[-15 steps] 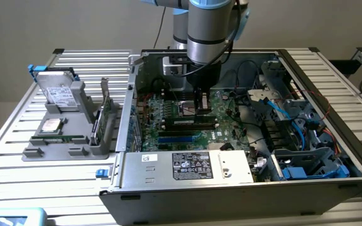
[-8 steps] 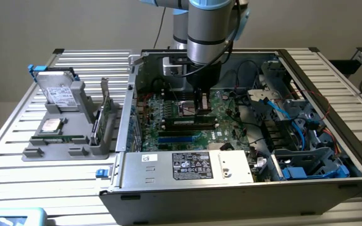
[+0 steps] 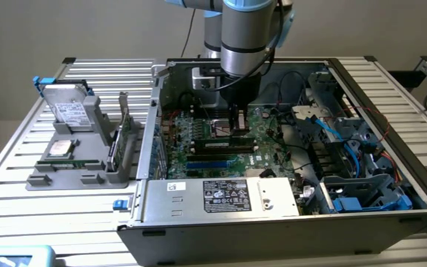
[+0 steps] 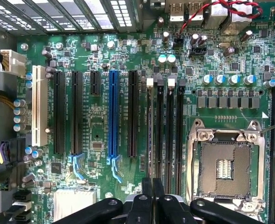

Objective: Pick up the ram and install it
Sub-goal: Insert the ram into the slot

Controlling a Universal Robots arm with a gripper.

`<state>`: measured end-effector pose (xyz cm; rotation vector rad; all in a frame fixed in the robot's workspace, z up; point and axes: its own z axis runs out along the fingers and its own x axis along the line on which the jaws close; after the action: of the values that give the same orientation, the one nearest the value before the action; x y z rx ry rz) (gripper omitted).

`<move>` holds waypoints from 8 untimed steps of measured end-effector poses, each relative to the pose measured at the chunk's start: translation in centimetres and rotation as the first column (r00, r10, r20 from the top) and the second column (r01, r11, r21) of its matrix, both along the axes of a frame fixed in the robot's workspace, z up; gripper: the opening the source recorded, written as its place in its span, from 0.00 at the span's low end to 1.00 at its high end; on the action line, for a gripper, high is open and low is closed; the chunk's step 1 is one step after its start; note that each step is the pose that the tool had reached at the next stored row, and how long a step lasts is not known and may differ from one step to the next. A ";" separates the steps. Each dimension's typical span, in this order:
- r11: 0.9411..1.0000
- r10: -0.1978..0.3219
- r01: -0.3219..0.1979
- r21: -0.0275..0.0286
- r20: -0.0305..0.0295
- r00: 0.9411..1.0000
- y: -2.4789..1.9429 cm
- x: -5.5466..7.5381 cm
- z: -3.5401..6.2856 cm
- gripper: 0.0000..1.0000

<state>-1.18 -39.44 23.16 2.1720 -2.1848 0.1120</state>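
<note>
Slatted metal desk [image 3: 50,214], open grey computer case [image 3: 273,236] — black pincer [image 4: 152,181], pressed together on nothing visible, hangs over the black memory slots [image 4: 165,135]. Long green ram stick [image 3: 69,165] stands in a grey holder [image 3: 50,179] at the case's nine o'clock — both steps look undone.

- The computer case [image 3: 273,240] is open on top; the motherboard [image 3: 266,125] is reachable from above only.
- The power supply [image 3: 221,196] blocks the side nearest the exterior camera.
- Loose cables [image 3: 324,123] and the drive cage [image 3: 362,192] crowd the exterior view's right.
- Around the gripper [image 4: 152,182], the memory slots [image 4: 167,130] and CPU socket [image 4: 226,163] lie low, leaving clear room above them.
</note>
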 end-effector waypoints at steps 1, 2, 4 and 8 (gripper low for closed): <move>1.000 -0.001 0.001 0.000 0.001 1.000 0.00 0.0 -0.01 0.12; 1.000 -0.002 0.002 0.000 0.002 1.000 0.00 0.0 -0.01 0.12; 1.000 -0.005 0.005 0.000 0.003 1.000 0.00 0.0 -0.03 0.12; 1.000 -0.012 0.012 0.000 0.005 1.000 0.00 0.0 -0.05 0.12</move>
<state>-1.21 -39.44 23.11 2.1605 -2.2001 0.1171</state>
